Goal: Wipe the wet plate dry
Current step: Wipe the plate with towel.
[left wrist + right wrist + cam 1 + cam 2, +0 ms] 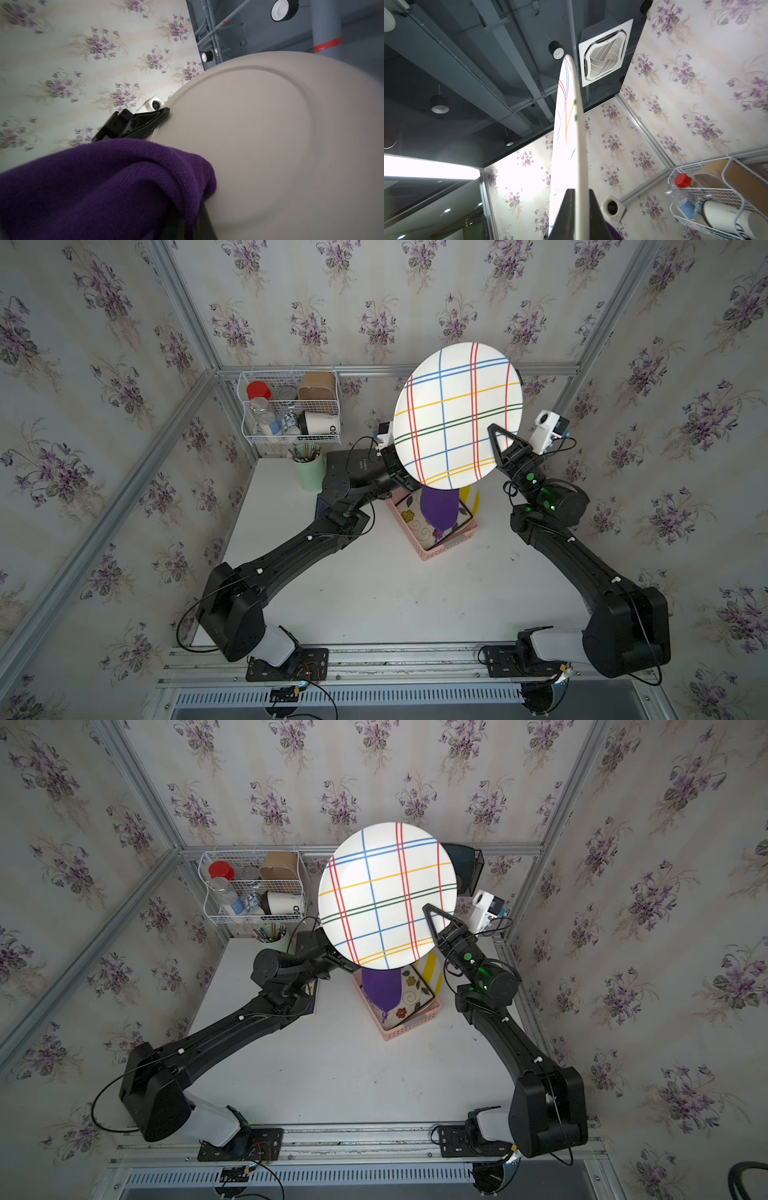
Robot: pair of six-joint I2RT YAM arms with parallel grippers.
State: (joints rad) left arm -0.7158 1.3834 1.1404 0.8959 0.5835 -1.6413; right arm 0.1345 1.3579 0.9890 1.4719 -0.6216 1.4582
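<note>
While the right gripper [580, 193] pinches the plaid plate [457, 414] at its rim (stiff, breakable, probably slick), the left gripper [193, 226], clamped on soft purple cloth [104, 187], presses the back.

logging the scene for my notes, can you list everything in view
plate: one, white with coloured grid lines, held up above the table
cloth: one, purple, against the plate's plain back
pink basket: one, on the table below the plate
wire basket: one, white, at the back, holds jars and cups
cup: one, pale green, holds pencils, below the wire basket
dark bin: one, back right
table: one, white
left gripper: black, shut on the cloth
right gripper: black, shut on the plate's rim
</note>
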